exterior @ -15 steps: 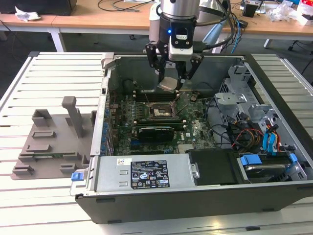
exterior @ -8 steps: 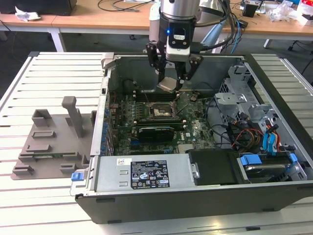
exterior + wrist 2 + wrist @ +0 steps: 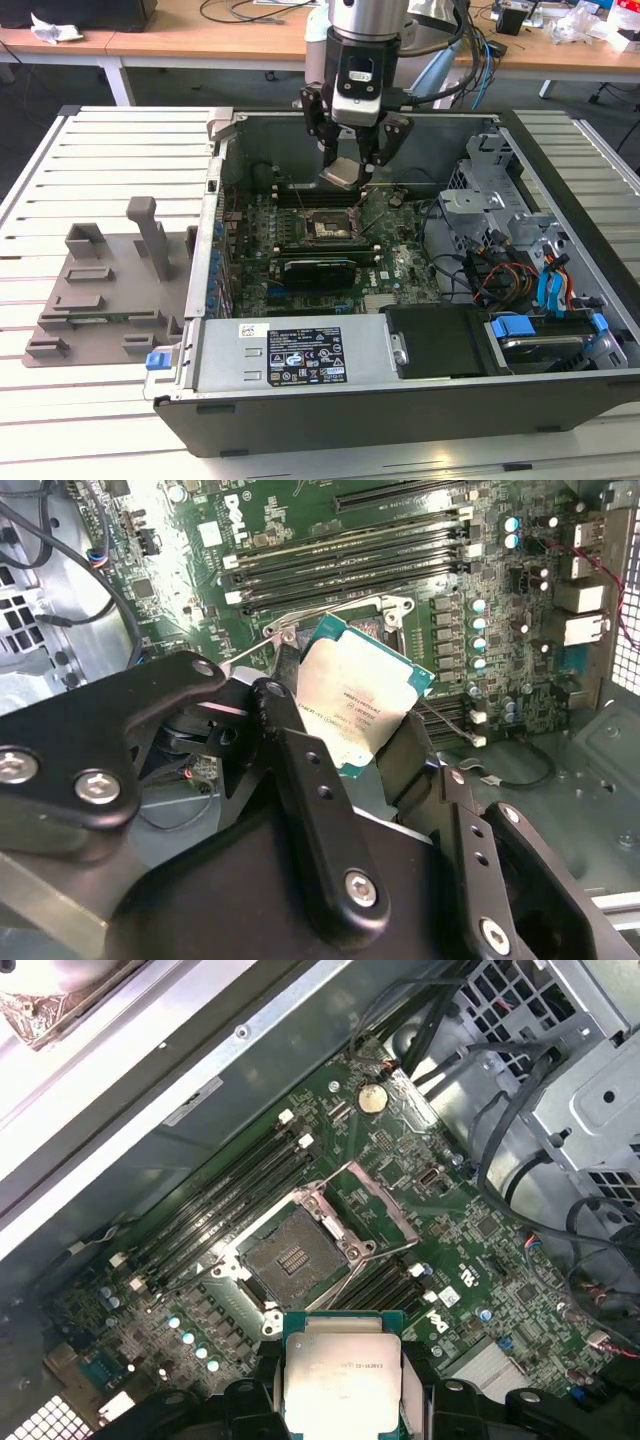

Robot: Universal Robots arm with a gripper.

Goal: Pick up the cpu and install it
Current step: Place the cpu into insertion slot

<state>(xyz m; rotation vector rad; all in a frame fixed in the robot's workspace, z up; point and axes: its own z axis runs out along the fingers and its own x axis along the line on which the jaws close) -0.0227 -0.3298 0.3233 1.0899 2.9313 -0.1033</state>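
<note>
Claw (image 3: 352, 165) pinches the cpu (image 3: 342, 173) by opposite edges, clear above the motherboard (image 3: 480, 1250) near its open socket (image 3: 288, 1260), apparently leaving the underside bare for seating.

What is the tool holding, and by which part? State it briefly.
The tool holds the cpu, clamped by two opposite side edges, metal top exposed, above the open socket.

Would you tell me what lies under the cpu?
Held by the gripper, the cpu hangs above the open, empty socket on the motherboard. In the second wrist view it covers most of that socket.
</note>
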